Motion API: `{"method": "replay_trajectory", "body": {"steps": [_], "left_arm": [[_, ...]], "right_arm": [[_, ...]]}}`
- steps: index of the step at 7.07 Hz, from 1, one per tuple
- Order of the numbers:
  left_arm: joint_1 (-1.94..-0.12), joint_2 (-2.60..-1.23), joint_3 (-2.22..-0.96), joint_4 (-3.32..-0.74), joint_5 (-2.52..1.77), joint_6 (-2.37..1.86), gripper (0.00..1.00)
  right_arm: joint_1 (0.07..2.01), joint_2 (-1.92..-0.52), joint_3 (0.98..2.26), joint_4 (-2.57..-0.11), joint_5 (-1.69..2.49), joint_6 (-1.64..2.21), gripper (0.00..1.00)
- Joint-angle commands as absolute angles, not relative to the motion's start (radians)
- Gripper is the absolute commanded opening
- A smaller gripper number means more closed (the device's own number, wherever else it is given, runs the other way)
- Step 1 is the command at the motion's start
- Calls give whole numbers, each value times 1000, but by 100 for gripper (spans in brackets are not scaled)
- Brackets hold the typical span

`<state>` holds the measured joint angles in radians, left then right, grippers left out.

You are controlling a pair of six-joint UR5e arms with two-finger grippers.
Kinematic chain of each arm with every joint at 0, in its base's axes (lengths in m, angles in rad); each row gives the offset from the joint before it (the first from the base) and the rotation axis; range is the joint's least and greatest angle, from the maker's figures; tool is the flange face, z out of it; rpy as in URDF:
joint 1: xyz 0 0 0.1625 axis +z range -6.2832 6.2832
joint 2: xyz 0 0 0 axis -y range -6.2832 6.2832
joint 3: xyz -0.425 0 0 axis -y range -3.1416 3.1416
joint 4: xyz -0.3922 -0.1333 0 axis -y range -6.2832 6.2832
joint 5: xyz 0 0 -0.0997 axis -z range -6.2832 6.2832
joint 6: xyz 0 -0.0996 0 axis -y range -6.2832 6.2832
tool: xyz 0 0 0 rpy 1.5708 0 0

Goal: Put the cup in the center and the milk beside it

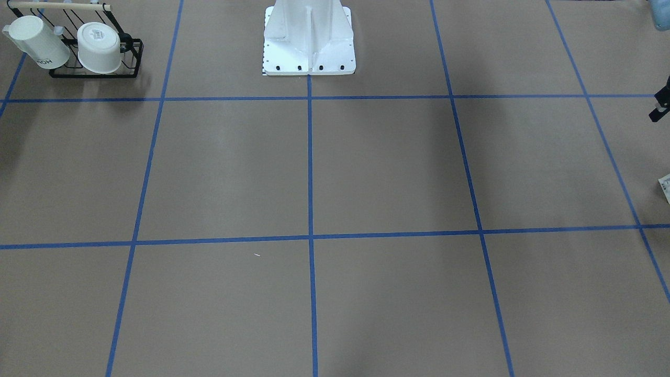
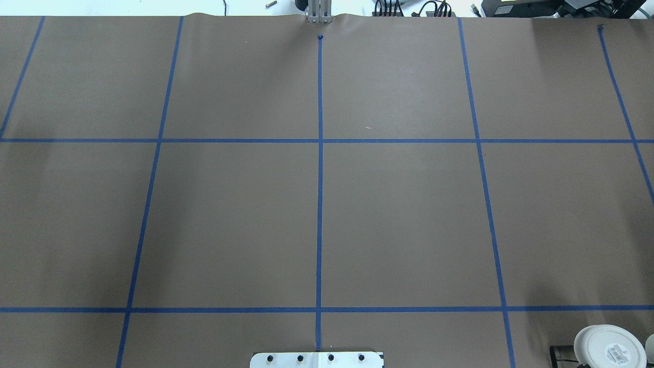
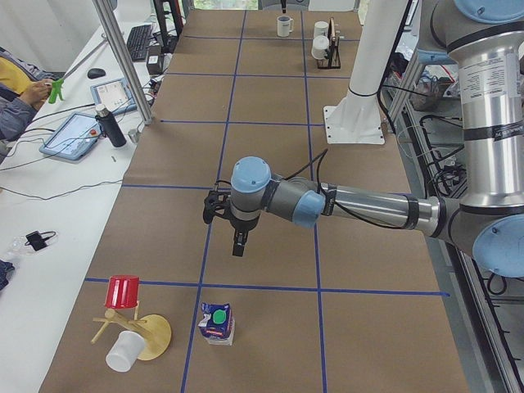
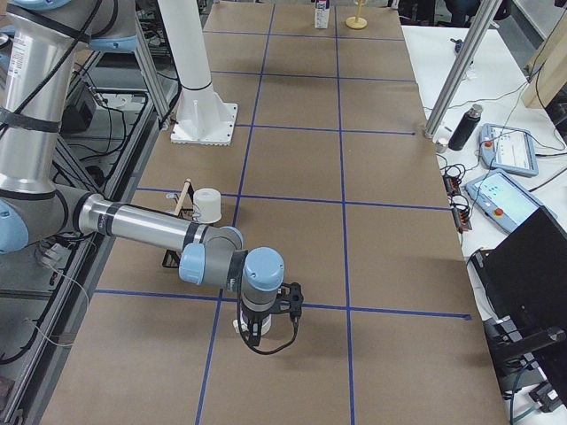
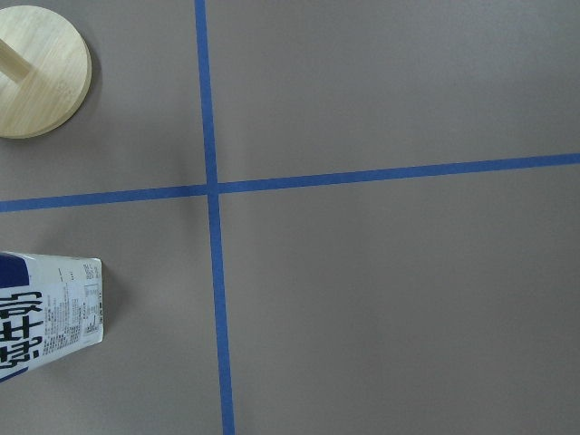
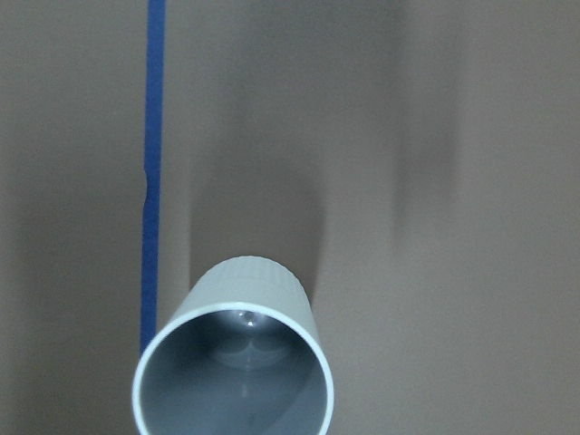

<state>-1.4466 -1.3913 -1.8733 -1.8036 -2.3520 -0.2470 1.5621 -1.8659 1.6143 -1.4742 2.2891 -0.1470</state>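
Note:
The cup (image 3: 284,26), a white mug with a handle and a grey inside, stands on the far end of the table. The right wrist view looks straight down into its grey inside (image 6: 234,372). My right gripper (image 4: 252,335) hangs just above it (image 4: 239,324); it is open. The milk (image 3: 218,323), a blue and white carton with a green cap, stands upright at the near end. It also shows at the left edge of the left wrist view (image 5: 50,308). My left gripper (image 3: 237,250) hangs above the table, a little short of the milk; I cannot tell its state.
A black wire rack (image 1: 131,57) holds a squat white cup (image 1: 99,47) and a white cup with black lettering (image 1: 36,42). A wooden stand (image 3: 151,336) with a red cup (image 3: 123,291) and a white cup (image 3: 123,352) stands next to the milk. A white pillar (image 1: 309,52) stands at mid-table.

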Motion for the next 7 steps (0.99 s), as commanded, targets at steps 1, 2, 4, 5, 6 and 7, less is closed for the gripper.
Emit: {"method": "replay_trajectory", "body": {"steps": [1, 2, 4, 5, 6, 7], "left_arm": [[-1448, -1391, -1879, -1802, -2353, -247, 98], [-1448, -1391, -1881, -1802, -2355, -247, 98], [-1448, -1391, -1881, -1804, -2353, -245, 98], [-1448, -1391, -1882, -1804, -2355, -245, 98], [-1450, -1391, -1882, -1804, -2355, -245, 98], [-1448, -1384, -1884, -1804, -2355, -245, 98]], "right_arm": [[1562, -1830, 1464, -1337, 2299, -127, 97], [1559, -1822, 1454, -1332, 2342, -68, 69], [1551, -1822, 1456, -1310, 2355, -21, 0], [1546, -1822, 1456, -1309, 2361, -21, 0], [1545, -1809, 1462, -1310, 2373, -18, 0], [1545, -1795, 1468, -1312, 2400, -18, 0]]}}
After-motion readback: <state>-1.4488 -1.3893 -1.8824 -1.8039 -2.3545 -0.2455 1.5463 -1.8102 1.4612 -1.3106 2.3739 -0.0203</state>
